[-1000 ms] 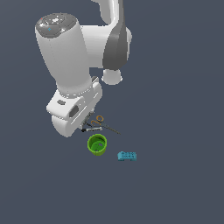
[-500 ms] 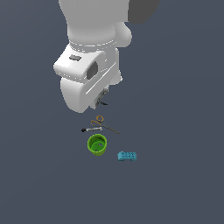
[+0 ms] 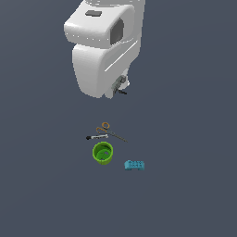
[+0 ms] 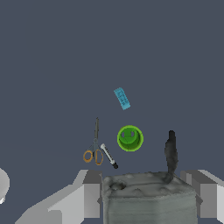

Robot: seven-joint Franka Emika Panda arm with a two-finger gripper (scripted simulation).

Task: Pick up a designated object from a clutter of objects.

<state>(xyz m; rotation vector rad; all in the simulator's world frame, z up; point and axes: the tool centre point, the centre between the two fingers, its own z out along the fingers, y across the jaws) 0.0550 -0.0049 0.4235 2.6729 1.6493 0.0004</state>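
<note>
**Designated piece clamped and raised clear of the clutter**

My gripper (image 4: 148, 197) is closed on the designated object (image 4: 146, 192), a grey blocky piece with a thin dark stem (image 4: 170, 151) standing up from it. In the wrist view the block fills the gap between my two fingers (image 4: 85, 197), one pressing on each side, so I judge the hold to be a side pinch across the body with the stem left free. In the exterior view the same piece shows only as a small grey shape with a dark sliver at the lower edge of my hand (image 3: 121, 85); the fingers themselves are too small there to read.

The held piece is well above the dark floor (image 3: 194, 194), apart from everything lying on it. I judge the height is there to keep the stem from catching on the other items.

The rest of the clutter lies grouped on the floor below. The green cup (image 3: 102, 152) stands upright, mouth open. The orange-handled scissors (image 3: 109, 131) and the black-and-white marker (image 3: 96, 137) lie just beside it on its far side in the exterior view, close to each other. The teal block (image 3: 134, 165) sits apart, towards the exterior view's right of the cup.

I judge the pick as essentially made; the remaining risk is the block slipping in the pinch.
</note>
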